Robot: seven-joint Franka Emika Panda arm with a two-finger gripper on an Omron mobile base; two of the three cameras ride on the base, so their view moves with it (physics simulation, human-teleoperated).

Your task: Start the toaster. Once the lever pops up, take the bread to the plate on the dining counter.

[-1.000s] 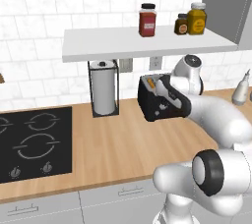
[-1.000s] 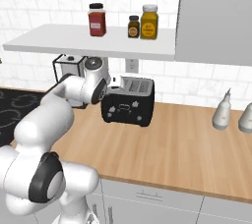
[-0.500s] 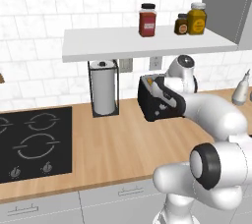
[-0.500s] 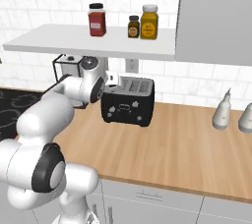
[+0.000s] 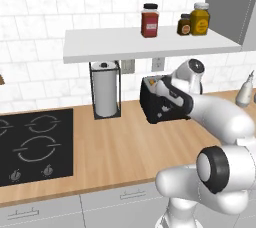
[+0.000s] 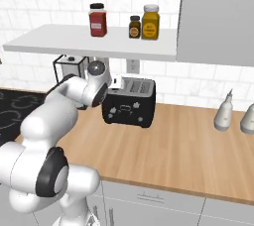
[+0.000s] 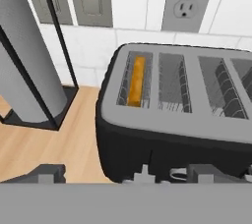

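On the wooden table [image 5: 115, 147] against the tiled wall sits the toaster [image 6: 129, 103], a boxy black body with rounded corners, a matte silver-grey slotted top and small white markings on its front. From my hand view I look down on that top [image 7: 182, 95]: several long slots with wire guides inside. The leftmost slot holds the bread [image 7: 136, 80], only its golden-tan upper edge showing, the rest sunk below the rim. The toaster's right end is cut off by the edge of that view.

The claw [image 7: 130, 173] is hard to make out: just two dark finger tips [image 7: 47, 173] poke up at the bottom, one at the far left and one toward the right, well apart, so I read it as spread wide with nothing between. They sit in front of the toaster's near face; I cannot tell whether either one touches it. From the left base camera the white wrist covers part of the toaster, but the right one shows its front and controls plainly.

Just beside the toaster stands a paper towel roll [image 5: 105, 94], a pale cylinder inside a thin black wire frame. A black glass hob [image 5: 30, 142] lies flat further left, cut off at the frame edge. On the white shelf [image 5: 150, 44] above are a red jar [image 5: 149, 20] and two amber jars [image 5: 200, 18]. Two pale bottles [image 6: 224, 112] stand on the table to the right.
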